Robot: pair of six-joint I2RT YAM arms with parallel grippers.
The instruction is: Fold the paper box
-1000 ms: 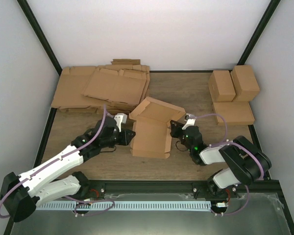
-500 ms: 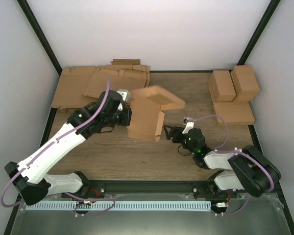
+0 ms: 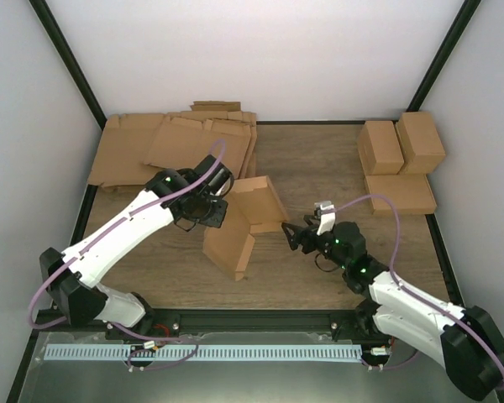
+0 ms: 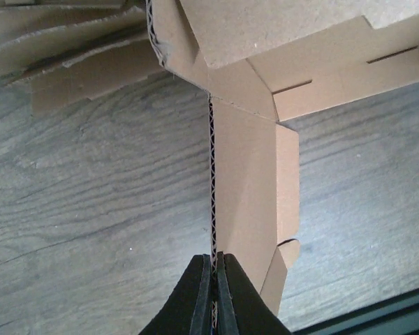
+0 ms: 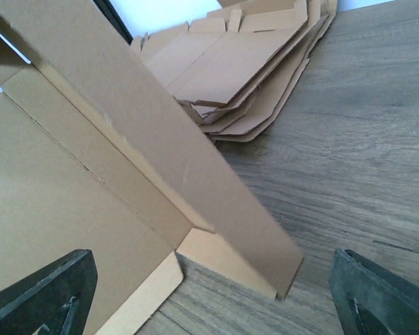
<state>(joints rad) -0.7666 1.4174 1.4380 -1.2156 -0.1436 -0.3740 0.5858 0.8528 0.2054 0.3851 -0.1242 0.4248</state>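
Observation:
The paper box (image 3: 232, 239), a brown die-cut cardboard piece, is half-folded and held tilted in the middle of the table. My left gripper (image 3: 218, 210) is shut on one of its panels. In the left wrist view the black fingers (image 4: 214, 257) pinch the corrugated edge, and the box (image 4: 248, 195) runs away from them with its slotted flaps above. My right gripper (image 3: 292, 236) stands open just right of the box, apart from it. In the right wrist view the wide-apart right gripper (image 5: 213, 296) faces the box's flaps (image 5: 91, 181), with nothing between its fingers.
A pile of flat cardboard sheets (image 3: 176, 147) lies at the back left, also seen as a pile (image 5: 244, 63) behind the box. Two folded boxes (image 3: 399, 144) and a flatter one (image 3: 401, 193) sit at the back right. A black frame rail (image 3: 260, 319) runs along the near edge.
The right gripper has opened, let go of the box's right edge and drawn back a little. The left arm has lifted and turned the box, which now hangs tilted.

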